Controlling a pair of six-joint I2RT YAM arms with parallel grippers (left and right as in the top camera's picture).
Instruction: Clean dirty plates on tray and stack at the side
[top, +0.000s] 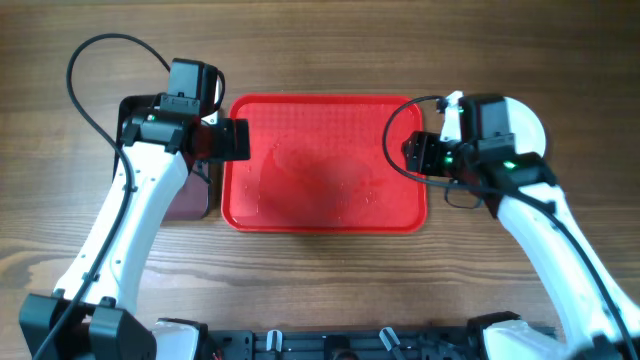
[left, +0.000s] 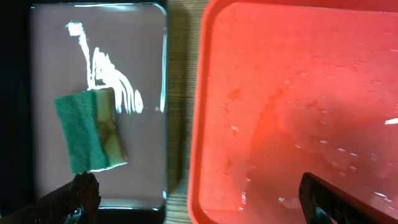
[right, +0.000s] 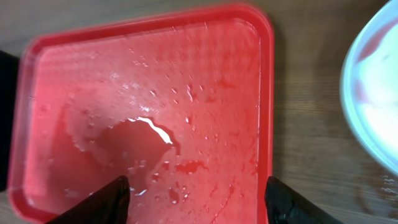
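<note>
Obs: tray (top: 325, 165) carries 0 plates. Its surface is wet, with pooled water (right: 124, 149) near the centre.

Plates (right: 373, 87) sit off the tray on the table, just beside its right edge and partly under the right arm (count not readable; only 1 rim shows).

Right gripper (right: 199, 202): jaws part open, empty, over the tray's right part.

Left gripper (left: 208, 200): spread wide, empty, straddling the gap between the tray and the small maroon tray (left: 143, 56), where the sponge (left: 93, 130) lies beside foam streaks.

Risks, judged:
1) The right arm swinging outward could clip the stack and shove it.
2) The left claw lowered here would strike 2 rims.
3) Water could spill if the tray is nudged.
</note>
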